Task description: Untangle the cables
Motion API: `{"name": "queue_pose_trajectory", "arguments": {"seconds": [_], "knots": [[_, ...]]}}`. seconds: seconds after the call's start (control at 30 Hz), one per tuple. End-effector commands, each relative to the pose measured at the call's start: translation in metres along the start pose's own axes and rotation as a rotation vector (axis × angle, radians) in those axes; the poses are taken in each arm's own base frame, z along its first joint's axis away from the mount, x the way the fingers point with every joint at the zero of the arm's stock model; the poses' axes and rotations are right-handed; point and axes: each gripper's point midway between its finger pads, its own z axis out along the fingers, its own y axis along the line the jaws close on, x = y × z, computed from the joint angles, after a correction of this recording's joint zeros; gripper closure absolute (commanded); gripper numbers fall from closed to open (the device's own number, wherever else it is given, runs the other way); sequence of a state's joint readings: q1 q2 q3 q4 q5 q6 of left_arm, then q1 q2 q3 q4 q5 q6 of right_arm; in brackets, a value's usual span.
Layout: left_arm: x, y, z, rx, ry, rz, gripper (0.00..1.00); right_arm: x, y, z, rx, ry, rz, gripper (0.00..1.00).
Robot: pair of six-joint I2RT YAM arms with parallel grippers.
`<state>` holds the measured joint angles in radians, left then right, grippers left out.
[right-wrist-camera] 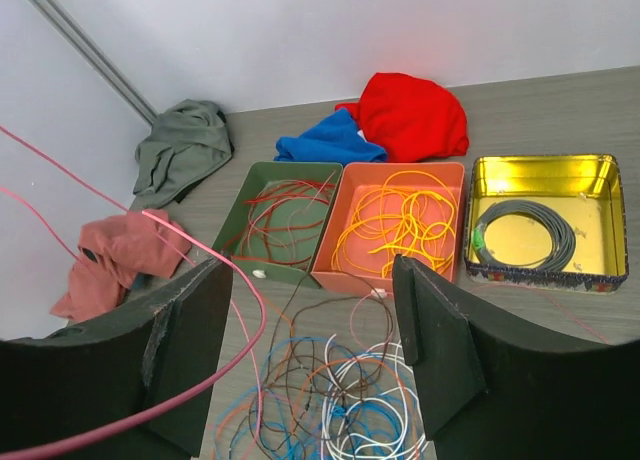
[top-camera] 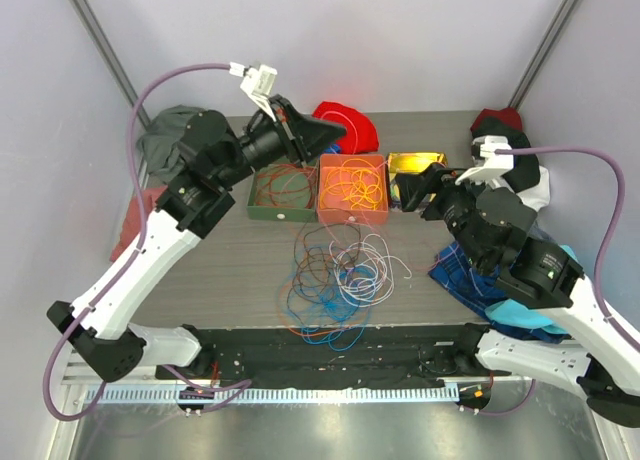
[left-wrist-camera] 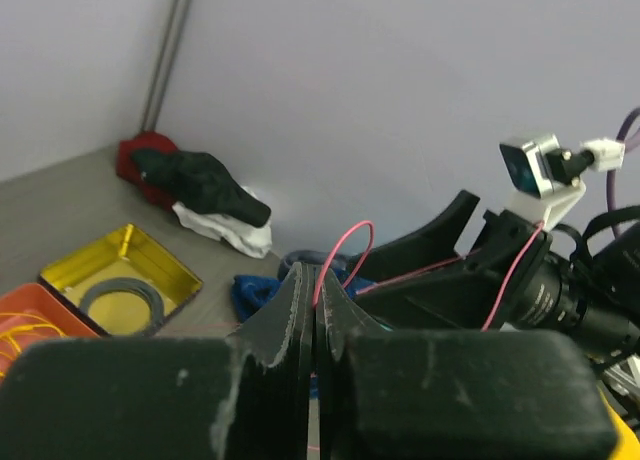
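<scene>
A tangle of blue, white, brown and orange cables [top-camera: 335, 280] lies on the table in front of the trays; it also shows in the right wrist view [right-wrist-camera: 340, 400]. My left gripper [top-camera: 332, 135] is raised above the trays, and in its own view [left-wrist-camera: 316, 295] it is shut on a thin pink cable [left-wrist-camera: 345, 245]. My right gripper [top-camera: 410, 192] hangs open by the yellow tray, its fingers [right-wrist-camera: 450, 350] wide apart above the tangle. A loop of the pink cable [right-wrist-camera: 240, 280] passes in front of its left finger, not gripped.
A green tray [top-camera: 258, 210] holds red cables, an orange tray [top-camera: 352, 216] holds yellow ones, and a yellow tray [top-camera: 400, 160] holds a grey coil [right-wrist-camera: 525, 230]. Cloths lie around the table's edges: red [top-camera: 350, 125], grey [top-camera: 165, 135], pink [right-wrist-camera: 110, 260], blue [top-camera: 480, 280].
</scene>
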<state>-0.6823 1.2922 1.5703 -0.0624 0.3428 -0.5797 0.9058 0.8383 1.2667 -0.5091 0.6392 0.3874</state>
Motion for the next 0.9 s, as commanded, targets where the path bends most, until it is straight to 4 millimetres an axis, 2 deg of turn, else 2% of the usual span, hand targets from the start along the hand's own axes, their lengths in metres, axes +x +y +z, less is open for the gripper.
{"name": "queue_pose_trajectory", "arguments": {"seconds": [0.0,0.23,0.63,0.87], "knots": [[0.002,-0.043,-0.022,0.205,-0.016,-0.01,0.95,-0.01,0.003,0.0,-0.011,-0.043,0.046,0.28],[0.015,-0.051,-0.044,0.263,-0.029,0.018,0.91,-0.004,0.007,0.007,-0.009,-0.024,0.032,0.28],[0.031,-0.065,-0.045,0.391,0.001,-0.066,0.91,0.007,0.016,0.019,-0.016,0.005,0.012,0.29],[0.045,-0.061,-0.041,0.391,0.029,-0.084,0.83,0.003,0.026,0.022,-0.045,0.008,0.019,0.29]]}}
